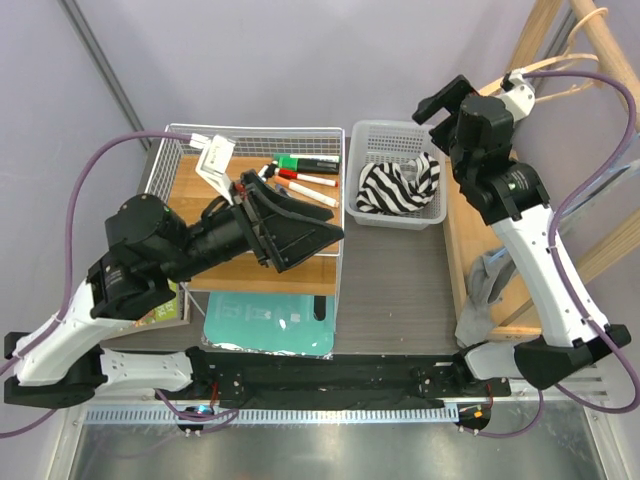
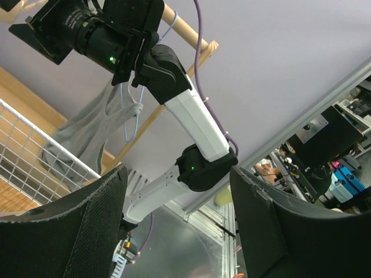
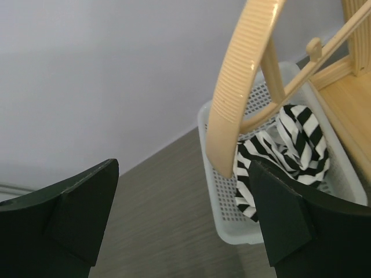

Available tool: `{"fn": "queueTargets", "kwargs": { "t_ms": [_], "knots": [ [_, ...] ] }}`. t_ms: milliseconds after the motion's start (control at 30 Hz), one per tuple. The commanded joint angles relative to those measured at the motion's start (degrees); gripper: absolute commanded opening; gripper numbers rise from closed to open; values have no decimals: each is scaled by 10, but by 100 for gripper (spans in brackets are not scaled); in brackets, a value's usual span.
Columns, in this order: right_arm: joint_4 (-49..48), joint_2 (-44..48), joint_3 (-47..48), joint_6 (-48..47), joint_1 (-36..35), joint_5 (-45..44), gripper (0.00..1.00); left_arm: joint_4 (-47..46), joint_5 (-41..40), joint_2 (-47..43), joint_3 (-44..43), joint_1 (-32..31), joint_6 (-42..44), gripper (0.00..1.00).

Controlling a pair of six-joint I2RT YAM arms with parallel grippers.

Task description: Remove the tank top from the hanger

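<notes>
- Your left gripper (image 2: 178,174) is lowest in the top view, over the wire basket at the left. Its fingers are partly open and hold nothing.
- At the lower right of the top view, a grey tank top (image 2: 81,136) hangs down beside the wooden rack. In the left wrist view it droops at the left of the frame, next to a thin blue hanger (image 2: 124,110) under the wooden rail (image 2: 203,51).
- I cannot tell if a strap is looped on the blue hanger or only lies against it. It looks to me like the top is not off yet.
- Higher in the top view, a striped cloth (image 1: 398,185) lies bunched in the white basket (image 1: 385,128). I cannot tell what kind of clothing it is.
- Your right gripper (image 3: 184,165) is near the top right of the top view, up by the rail. Its fingers are wide apart with nothing between them.
- Just past those fingers, at the upper right of the right wrist view, is a cream hanger (image 3: 235,98). The part you can see is bare.
- If the grey top is your job, I think most of it is left to do. You need to reach it, grip it, and slip it off the blue hanger. No gripper is touching it now.
</notes>
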State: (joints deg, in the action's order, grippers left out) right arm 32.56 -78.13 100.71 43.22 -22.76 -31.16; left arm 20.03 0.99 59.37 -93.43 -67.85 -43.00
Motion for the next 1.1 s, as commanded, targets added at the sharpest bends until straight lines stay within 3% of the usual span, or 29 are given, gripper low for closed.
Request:
{"fn": "queueTargets", "kwargs": {
  "t_ms": [0, 100, 267, 367, 533, 633, 833, 900, 1067],
  "knots": [
    [22, 61, -39, -53, -1, 11, 100, -25, 33, 19, -22, -1, -3, 71],
    [54, 94, -40, -69, -1, 11, 100, -30, 48, 40, -29, -2, -9, 70],
    [74, 140, -67, -83, -1, 112, 100, -61, 91, 79, -32, -5, -21, 69],
    [65, 182, -101, -78, 0, 186, 100, -72, 95, 117, -49, -27, -9, 69],
    [71, 253, -109, -68, 0, 234, 100, -71, 68, 172, -103, -91, 55, 69],
    [94, 289, -86, -77, 0, 229, 100, -71, 24, 190, -111, -123, 87, 69],
    [166, 317, -20, -100, -1, 199, 100, -39, -136, 239, -144, -188, 192, 67],
    [193, 322, -3, -104, -1, 182, 100, -11, -205, 276, -182, -208, 236, 66],
    [228, 345, 31, -113, -1, 131, 100, 57, -264, 372, -287, -217, 287, 68]
  ]
}}
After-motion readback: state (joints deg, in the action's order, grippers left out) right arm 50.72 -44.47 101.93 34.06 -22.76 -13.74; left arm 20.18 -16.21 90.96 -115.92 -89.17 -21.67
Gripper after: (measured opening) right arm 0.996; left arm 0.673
